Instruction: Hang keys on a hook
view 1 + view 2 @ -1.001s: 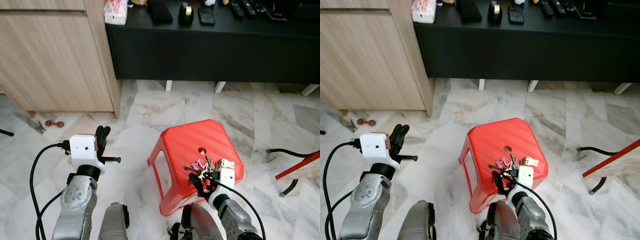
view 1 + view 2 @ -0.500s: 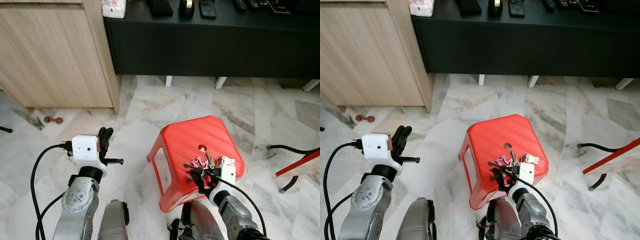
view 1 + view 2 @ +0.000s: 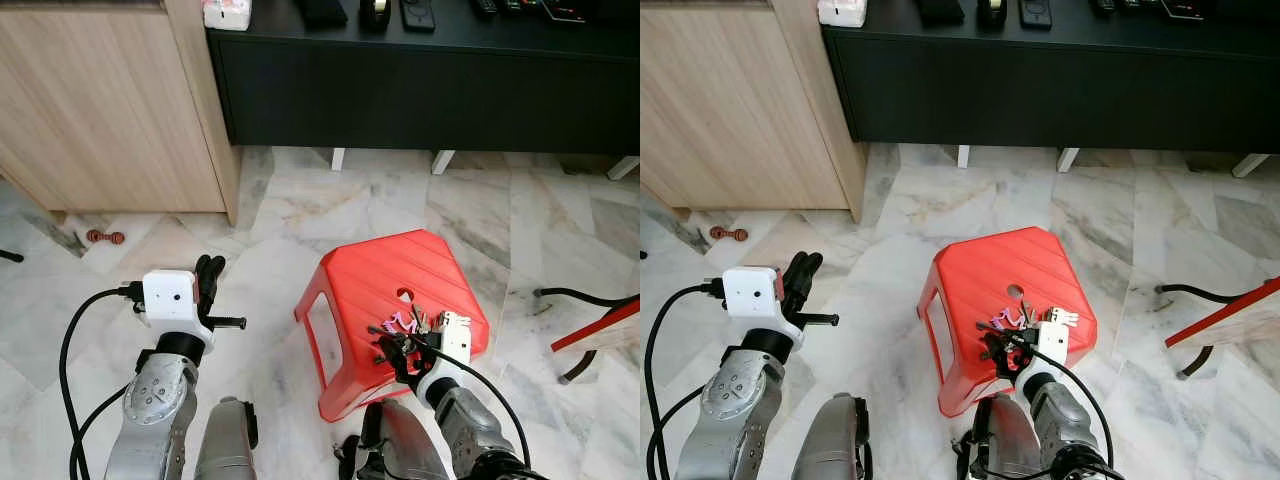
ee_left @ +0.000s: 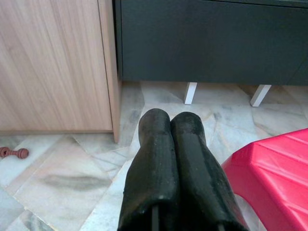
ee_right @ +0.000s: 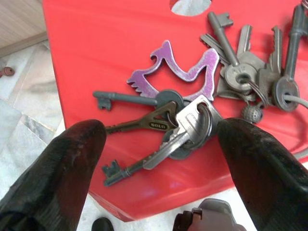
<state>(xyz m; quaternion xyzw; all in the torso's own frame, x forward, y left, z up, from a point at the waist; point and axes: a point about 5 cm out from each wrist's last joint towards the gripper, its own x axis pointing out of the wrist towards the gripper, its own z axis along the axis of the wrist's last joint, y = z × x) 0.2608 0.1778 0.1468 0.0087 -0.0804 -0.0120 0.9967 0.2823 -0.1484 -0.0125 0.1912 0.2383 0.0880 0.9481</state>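
Item: keys [image 5: 192, 106], one bunch. A mix of old long-shank keys and modern flat ones, with a purple metal fob [image 5: 175, 72] on the ring. They lie flat on the top of the red stool [image 3: 380, 275], near its front corner and just beside the round hole in the seat.

Item: right gripper [image 3: 398, 352]. You have it low over the bunch, its two black fingers [image 5: 62, 168] spread wide to either side of the flat keys and touching none of them. The straddle reads as a set-up to close on the ring's thickest cluster.

Item: left gripper [image 3: 207, 278]. Fingers pressed together on nothing, held out over the marble floor [image 3: 300, 210] to the left of the stool, apparently parked clear of the work.

Item: hook. I can make none out; you will likely need to find it once the bunch is lifted.

Surroundings: wooden cabinet [image 3: 110, 110], black low console [image 3: 420, 90].
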